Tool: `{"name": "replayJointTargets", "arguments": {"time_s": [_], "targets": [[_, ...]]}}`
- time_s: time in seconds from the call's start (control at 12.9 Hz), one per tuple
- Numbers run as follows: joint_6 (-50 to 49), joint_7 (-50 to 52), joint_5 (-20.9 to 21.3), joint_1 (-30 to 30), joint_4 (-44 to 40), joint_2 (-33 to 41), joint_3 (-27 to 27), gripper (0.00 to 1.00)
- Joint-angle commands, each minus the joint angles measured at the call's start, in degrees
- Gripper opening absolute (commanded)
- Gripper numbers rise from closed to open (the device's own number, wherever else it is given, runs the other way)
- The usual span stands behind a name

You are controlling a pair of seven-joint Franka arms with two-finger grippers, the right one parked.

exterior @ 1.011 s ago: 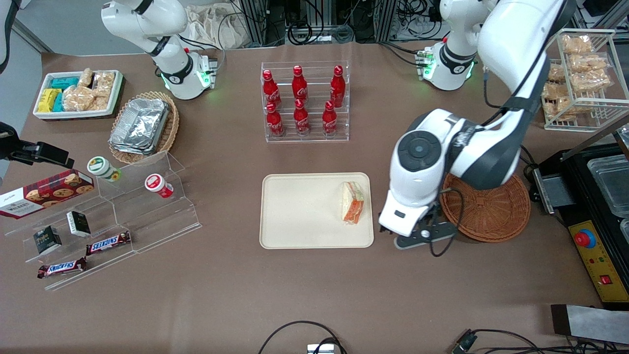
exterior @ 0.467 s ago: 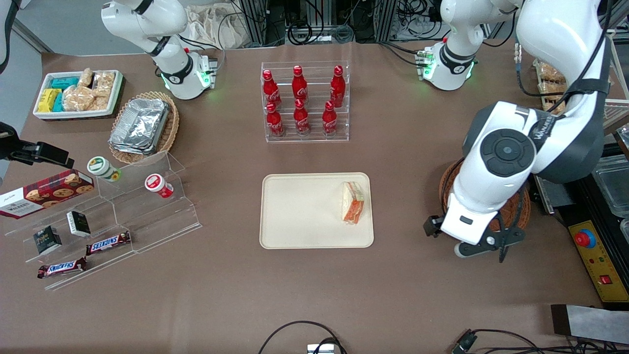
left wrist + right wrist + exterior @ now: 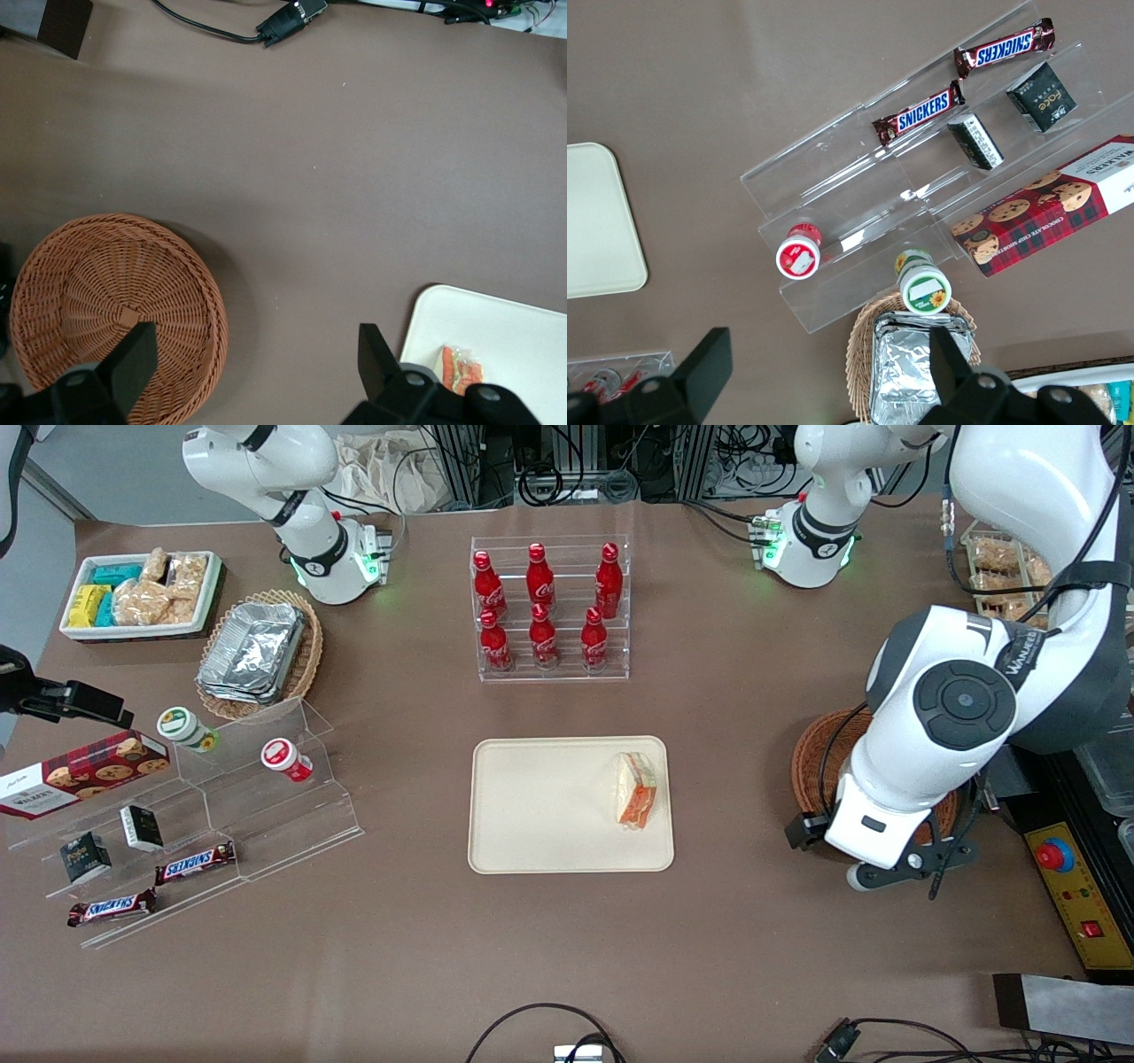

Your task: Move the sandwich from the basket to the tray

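The wrapped sandwich (image 3: 636,790) lies on the cream tray (image 3: 540,815); the wicker basket (image 3: 106,301) holds nothing.

Sandwich (image 3: 637,790) on tray (image 3: 540,815) (basket (image 3: 819,757) beside, gripper (image 3: 257,372) above its rim)

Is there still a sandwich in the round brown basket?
No, the basket is empty under the open pincer; the sandwich lies on the tray.

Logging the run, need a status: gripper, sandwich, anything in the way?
Gripper open, empty, high above the basket. Sandwich lying on the tray, at its basket-side edge. Nothing in the way.
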State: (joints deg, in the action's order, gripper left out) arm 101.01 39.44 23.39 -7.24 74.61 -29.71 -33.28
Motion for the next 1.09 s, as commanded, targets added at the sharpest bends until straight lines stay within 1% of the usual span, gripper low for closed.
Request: {"name": "replayJointTargets", "arguments": {"time_s": [0.0,0.23,0.39,0.54,0.78,0.93,1.01], "targets": [[-1.17,-4.18,-2.99,-1.64,0.88,3.33,1.54,1.00],[-1.43,-13.31,-9.92,0.72,1.59,7.02,10.49,1.00],[-2.66,-19.81,-12.66,2.39,2.46,9.22,16.03,1.00],[-3.02,-26.67,-15.64,2.84,4.30,12.38,20.34,1.00],[-7.13,-35.20,-17.85,3.89,4.84,15.81,25.53,1.00],[-11.61,-40.21,-20.04,4.95,4.84,18.44,29.13,1.00],[-13.63,-41.80,-20.23,5.56,4.75,19.50,30.46,1.00]]}}
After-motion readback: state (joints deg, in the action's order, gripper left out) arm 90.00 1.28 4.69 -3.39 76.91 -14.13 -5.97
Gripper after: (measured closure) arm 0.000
